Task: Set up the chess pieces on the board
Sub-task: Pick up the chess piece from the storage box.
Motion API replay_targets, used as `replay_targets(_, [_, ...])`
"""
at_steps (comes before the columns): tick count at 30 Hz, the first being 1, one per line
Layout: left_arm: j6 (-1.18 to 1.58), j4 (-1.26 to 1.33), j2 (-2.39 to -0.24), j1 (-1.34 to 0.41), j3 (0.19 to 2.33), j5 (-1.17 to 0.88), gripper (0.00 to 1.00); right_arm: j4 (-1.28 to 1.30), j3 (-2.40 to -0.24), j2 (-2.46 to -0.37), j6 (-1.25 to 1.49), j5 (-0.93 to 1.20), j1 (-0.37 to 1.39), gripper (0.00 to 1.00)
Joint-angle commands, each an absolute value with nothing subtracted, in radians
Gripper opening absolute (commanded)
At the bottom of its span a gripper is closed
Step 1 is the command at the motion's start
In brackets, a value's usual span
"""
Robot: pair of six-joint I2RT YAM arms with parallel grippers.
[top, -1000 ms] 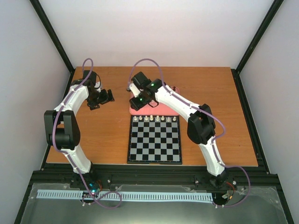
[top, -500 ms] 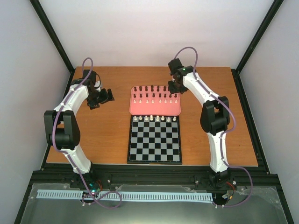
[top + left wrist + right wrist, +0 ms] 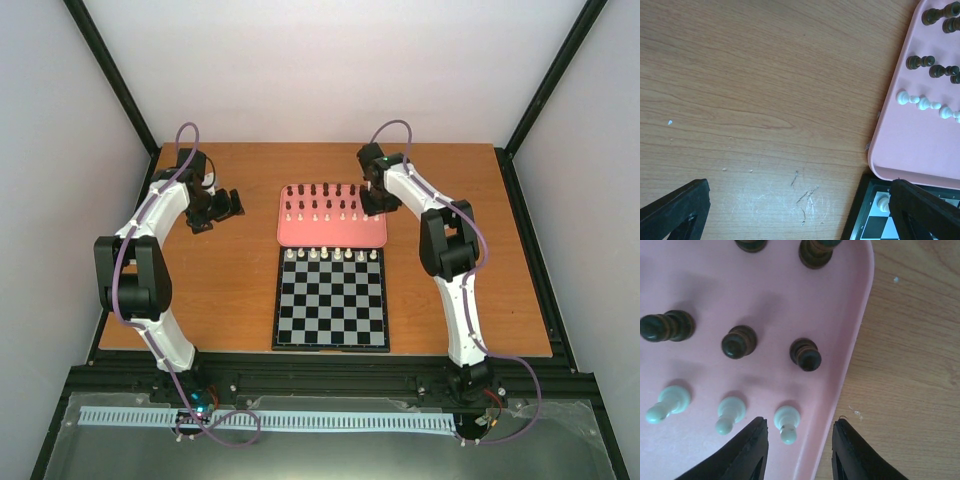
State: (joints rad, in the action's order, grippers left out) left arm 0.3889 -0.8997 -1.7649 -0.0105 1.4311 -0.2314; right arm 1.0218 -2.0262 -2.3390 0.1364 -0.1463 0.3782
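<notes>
Cream chess pieces [image 3: 331, 254] stand on the board [image 3: 332, 312], far row.

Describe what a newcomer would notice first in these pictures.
The pink tray at mid-table, lined with rows of dark and white chess pieces, stands out first. Nearer the arms lies the checkered board, with only its far row occupied. The right arm's jaws straddle a white pawn at the tray's right edge.

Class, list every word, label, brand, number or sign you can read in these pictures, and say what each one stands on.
None: no text can be read in any view.
The board shows only plain squares, with no letters or numbers visible along its border.
The pink tray, the chess pieces and the wooden table carry no visible print.
</notes>
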Motion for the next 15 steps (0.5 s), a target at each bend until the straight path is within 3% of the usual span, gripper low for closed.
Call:
replay_targets(1, [0.383, -0.92, -1.786, -0.012, 1.474, -0.221, 1.0, 1.026, -2.025, -2.36, 0.123, -0.142, 0.362, 0.36])
replay_targets(15, [0.381, -0.927, -1.805, -0.012, 1.484, -0.216, 1.0, 1.016, -2.002, -2.378, 0.114, -0.087, 0.359, 0.26])
